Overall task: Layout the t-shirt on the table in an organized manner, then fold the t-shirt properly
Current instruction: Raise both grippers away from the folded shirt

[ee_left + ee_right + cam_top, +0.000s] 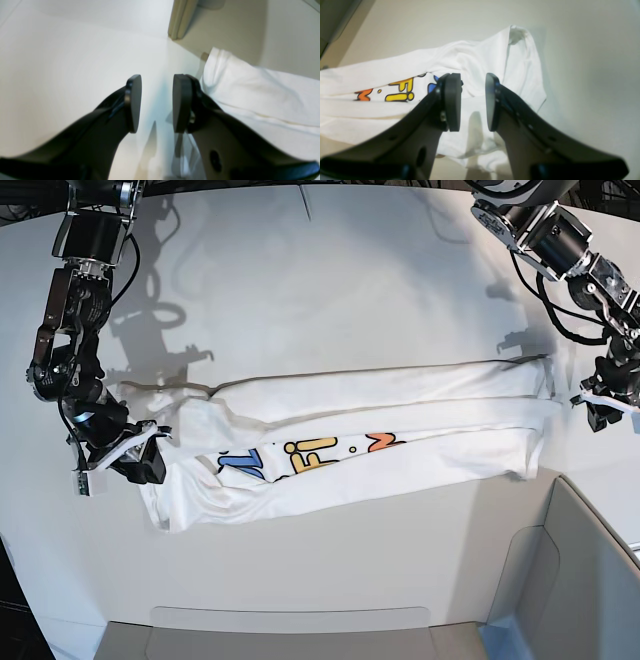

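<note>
A white cotton t-shirt (370, 435) with a front print of blue, yellow and orange letters lies stretched out as a long, narrow band across the middle of a large smooth white table (300, 290). Seen from the base camera, the shirt is folded lengthwise, its long edges turned inward so that only a strip of the lettering shows between the layers, and the band runs slightly uphill from lower left to upper right. Its left end is rumpled and bunched, while the right end finishes in a fairly square edge. The right gripper (140, 455), black with flat pads, sits at the left end of the shirt in that view, just beside the bunched cloth. Its own wrist camera shows the two pads standing apart with nothing between them, hanging over the white fabric near the sleeve, with the yellow and orange letters (395, 92) visible to one side. The left gripper (600, 405) sits at the opposite end, just off the right edge of the shirt and over bare table. Its wrist camera shows its pads (133, 102) also parted and holding nothing, with the folded white edge of the shirt (250, 85) lying just beside one finger. A pale grey-white plastic bin (570, 580) occupies the near right corner of the base view, apart from the shirt.
</note>
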Controlling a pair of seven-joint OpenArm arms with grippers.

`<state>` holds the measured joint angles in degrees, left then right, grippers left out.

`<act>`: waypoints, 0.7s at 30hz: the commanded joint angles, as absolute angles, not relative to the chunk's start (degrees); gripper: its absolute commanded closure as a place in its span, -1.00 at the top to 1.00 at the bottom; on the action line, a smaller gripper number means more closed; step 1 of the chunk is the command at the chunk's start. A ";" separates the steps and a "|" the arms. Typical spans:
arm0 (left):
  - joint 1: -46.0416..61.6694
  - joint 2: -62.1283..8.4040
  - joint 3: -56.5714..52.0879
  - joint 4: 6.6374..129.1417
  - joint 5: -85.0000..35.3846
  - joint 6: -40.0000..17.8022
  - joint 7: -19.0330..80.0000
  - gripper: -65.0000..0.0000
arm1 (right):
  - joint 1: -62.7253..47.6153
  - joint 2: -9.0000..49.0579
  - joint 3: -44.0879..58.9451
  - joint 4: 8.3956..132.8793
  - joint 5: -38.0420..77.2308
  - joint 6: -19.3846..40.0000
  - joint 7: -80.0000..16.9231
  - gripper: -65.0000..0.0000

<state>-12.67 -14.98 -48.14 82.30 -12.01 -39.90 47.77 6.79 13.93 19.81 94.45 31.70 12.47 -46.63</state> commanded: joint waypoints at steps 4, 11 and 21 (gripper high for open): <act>-11.12 -14.90 -48.04 85.05 -12.88 -40.00 46.20 -0.31 | 4.53 14.46 21.58 97.45 32.57 12.62 -45.32 -0.46; -9.01 -14.37 -48.04 85.14 -12.88 -40.00 46.02 -0.31 | -1.45 12.44 33.10 97.45 37.67 12.62 -45.32 -0.46; -8.92 -14.29 -48.04 84.97 -12.88 -40.00 46.11 -0.31 | -3.21 16.31 34.07 91.38 38.11 12.70 -51.03 -0.46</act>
<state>-7.94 -13.30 -47.99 84.03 -12.03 -39.92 47.53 -4.36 15.27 33.71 90.35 37.17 12.25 -52.12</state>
